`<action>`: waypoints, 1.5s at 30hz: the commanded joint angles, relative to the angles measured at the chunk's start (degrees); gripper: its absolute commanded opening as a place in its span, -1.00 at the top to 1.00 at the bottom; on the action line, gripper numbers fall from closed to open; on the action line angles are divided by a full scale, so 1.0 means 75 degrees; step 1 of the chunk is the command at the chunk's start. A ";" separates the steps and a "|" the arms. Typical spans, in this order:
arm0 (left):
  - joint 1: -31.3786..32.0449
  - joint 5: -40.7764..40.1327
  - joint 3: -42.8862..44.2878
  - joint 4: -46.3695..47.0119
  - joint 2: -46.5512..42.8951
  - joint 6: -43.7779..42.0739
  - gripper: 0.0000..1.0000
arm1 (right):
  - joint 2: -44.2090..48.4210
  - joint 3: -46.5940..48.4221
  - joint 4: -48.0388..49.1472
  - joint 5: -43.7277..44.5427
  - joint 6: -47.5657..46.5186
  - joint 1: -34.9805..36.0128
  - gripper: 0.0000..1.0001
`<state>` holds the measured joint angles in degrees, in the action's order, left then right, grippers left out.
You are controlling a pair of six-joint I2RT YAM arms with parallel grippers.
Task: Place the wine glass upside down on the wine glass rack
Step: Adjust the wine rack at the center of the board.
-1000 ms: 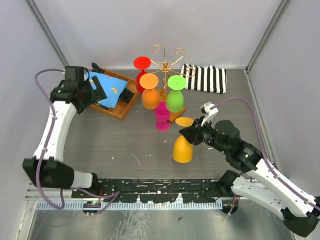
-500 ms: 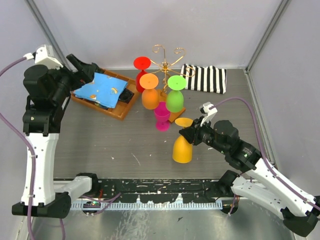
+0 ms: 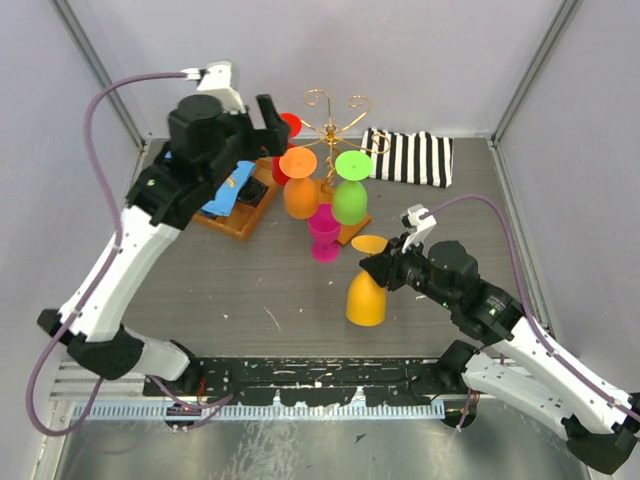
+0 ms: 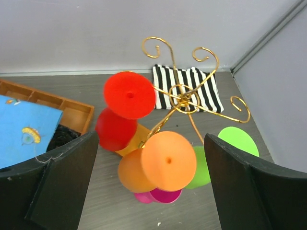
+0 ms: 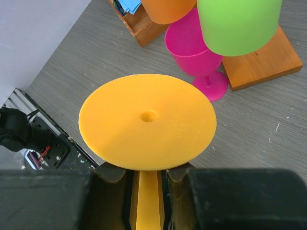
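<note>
- The rack (image 3: 335,125) stood rear-centre on the table (image 3: 250,290), three hung glasses (image 4: 168,160) on it.
- A tray (image 3: 245,215) lay left of it, a cloth (image 3: 408,157) right.
- An upright glass (image 3: 324,232) stood just before it, an upturned glass (image 3: 366,292) nearer.

Item 1: opaque yellow wine glass (image 3: 365,298). Round flat foot with a small central dimple, short stem, rounded bowl. Inverted and roughly upright, foot uppermost, bowl mouth down. Stem pinched between the fingers of the right gripper (image 3: 383,268); the foot sits just above the fingers and the bowl hangs below them. Contact with the table cannot be judged.

Item 2: thin gold wire wine glass rack (image 3: 335,125). Central post with curled scroll arms fanning outward, on a flat orange-brown rectangular wooden base (image 5: 261,62). Standing upright, beyond the right gripper and apart from the held glass.
</note>
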<state>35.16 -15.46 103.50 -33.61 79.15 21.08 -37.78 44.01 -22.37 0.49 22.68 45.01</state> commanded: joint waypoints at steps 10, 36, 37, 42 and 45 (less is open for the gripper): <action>0.1810 -0.2655 0.3804 -0.1121 0.3413 -0.0998 -0.80 | 0.0342 0.0042 0.0064 0.0368 0.0061 0.0019 0.99; 0.1773 -0.3636 0.5431 -0.0932 0.5628 -0.0972 -0.27 | 0.0048 -0.0041 0.0119 0.0252 -0.0099 0.0011 0.99; 0.1754 -0.3618 0.5437 -0.0908 0.5654 -0.0965 -0.24 | 0.0040 -0.0043 0.0123 0.0251 -0.0095 0.0011 0.99; 0.1624 -0.3491 0.5382 -0.0827 0.5773 -0.0874 -0.12 | -0.0006 -0.0089 0.0170 0.0261 -0.0118 0.0013 0.99; 0.1540 -0.3349 0.5373 -0.0805 0.5851 -0.0791 -0.04 | -0.0074 -0.0102 0.0200 0.0263 -0.0150 0.0010 0.99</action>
<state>47.75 -40.84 142.52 -42.04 120.97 14.06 -37.93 43.05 -24.08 2.28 22.55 45.01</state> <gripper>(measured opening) 0.541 0.227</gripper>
